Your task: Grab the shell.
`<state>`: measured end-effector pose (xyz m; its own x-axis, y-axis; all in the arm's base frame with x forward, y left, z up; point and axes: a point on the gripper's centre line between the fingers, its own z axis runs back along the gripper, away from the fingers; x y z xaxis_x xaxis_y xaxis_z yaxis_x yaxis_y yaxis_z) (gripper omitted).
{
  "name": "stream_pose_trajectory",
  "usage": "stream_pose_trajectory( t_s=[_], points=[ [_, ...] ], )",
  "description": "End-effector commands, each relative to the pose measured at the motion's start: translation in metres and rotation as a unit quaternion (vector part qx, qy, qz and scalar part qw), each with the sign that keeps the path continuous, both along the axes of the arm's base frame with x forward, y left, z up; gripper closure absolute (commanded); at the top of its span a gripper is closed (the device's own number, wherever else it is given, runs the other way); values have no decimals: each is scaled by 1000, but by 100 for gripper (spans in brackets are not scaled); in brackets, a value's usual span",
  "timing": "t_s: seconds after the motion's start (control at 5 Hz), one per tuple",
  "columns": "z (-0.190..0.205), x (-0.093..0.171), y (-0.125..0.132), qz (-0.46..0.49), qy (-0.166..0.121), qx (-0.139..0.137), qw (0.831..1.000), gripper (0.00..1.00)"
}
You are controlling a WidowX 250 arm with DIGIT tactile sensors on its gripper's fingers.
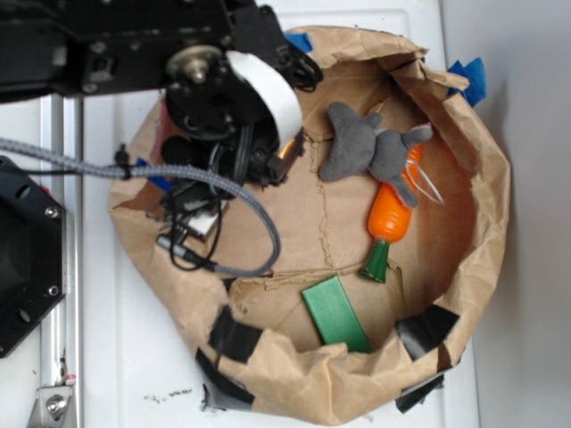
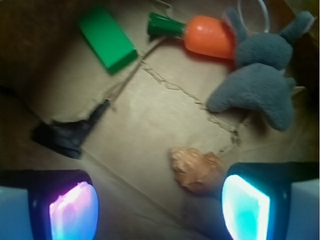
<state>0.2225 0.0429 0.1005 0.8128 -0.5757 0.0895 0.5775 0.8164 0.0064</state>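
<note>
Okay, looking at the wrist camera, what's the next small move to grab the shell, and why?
Probably shift the gripper slightly toward its right finger, then lower. The jaws are open, but the shell sits off-centre, right beside that finger rather than midway.

No text, label, brand, number or sign can be read in either view. The flat green rectangular block [image 2: 107,36], the orange plastic carrot toy with its green top [image 2: 200,34] and the grey plush animal [image 2: 260,80] carry no visible print. The crumpled brown paper lining [image 1: 357,383] and the black tape patches [image 1: 234,337] on it are likewise unmarked.
</note>
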Motion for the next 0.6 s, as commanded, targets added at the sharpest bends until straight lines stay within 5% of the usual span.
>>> stream_pose_trajectory(
  t_s=[0.0, 0.4],
  points=[
    [12, 15, 1, -3, -33, -7, 999, 0],
    [-18, 21, 6, -13, -18, 0, 1000, 0]
  ],
)
